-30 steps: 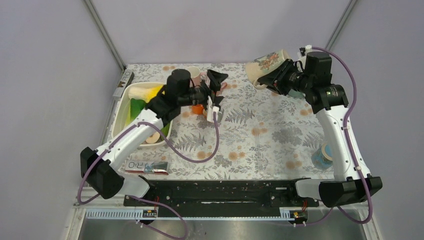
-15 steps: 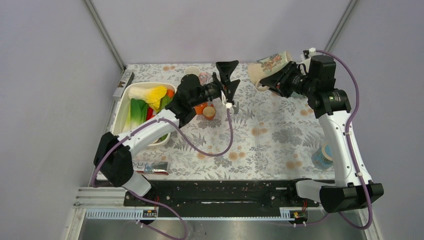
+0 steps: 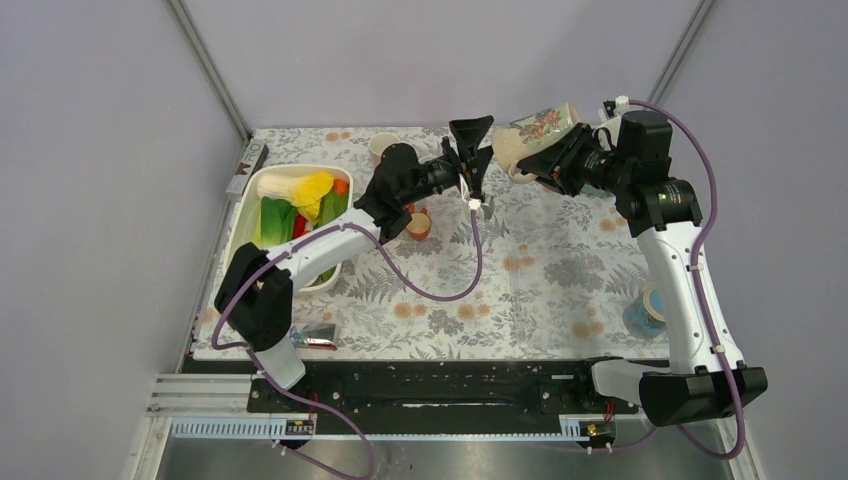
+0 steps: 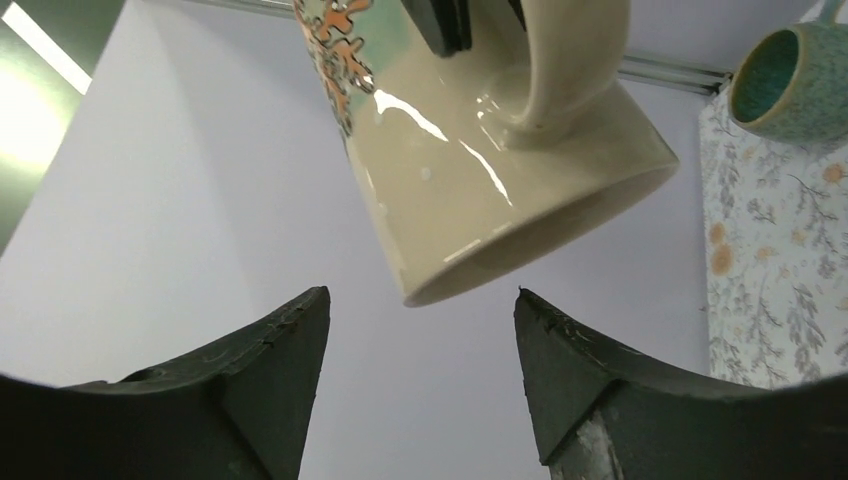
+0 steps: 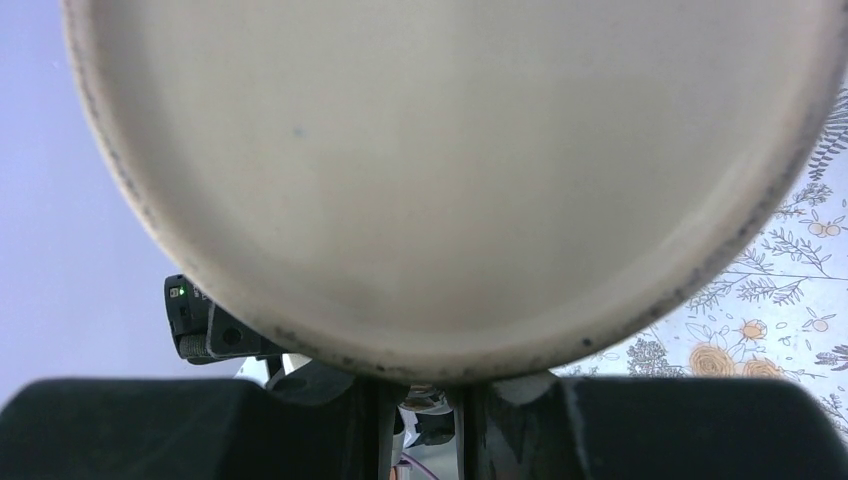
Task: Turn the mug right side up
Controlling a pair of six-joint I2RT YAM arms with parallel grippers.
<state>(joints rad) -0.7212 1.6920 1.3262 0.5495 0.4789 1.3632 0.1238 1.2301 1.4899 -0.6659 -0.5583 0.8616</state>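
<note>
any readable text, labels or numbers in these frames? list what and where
Nothing reads clearly.
Print on the packet, near left: too small and partly hidden.
Markings on the black strip, far left: too small to read.
The mug: floral pattern only, no lettering seen.

White links (image 3: 310,255), black joints (image 3: 660,198), purple cables (image 3: 443,295)
</note>
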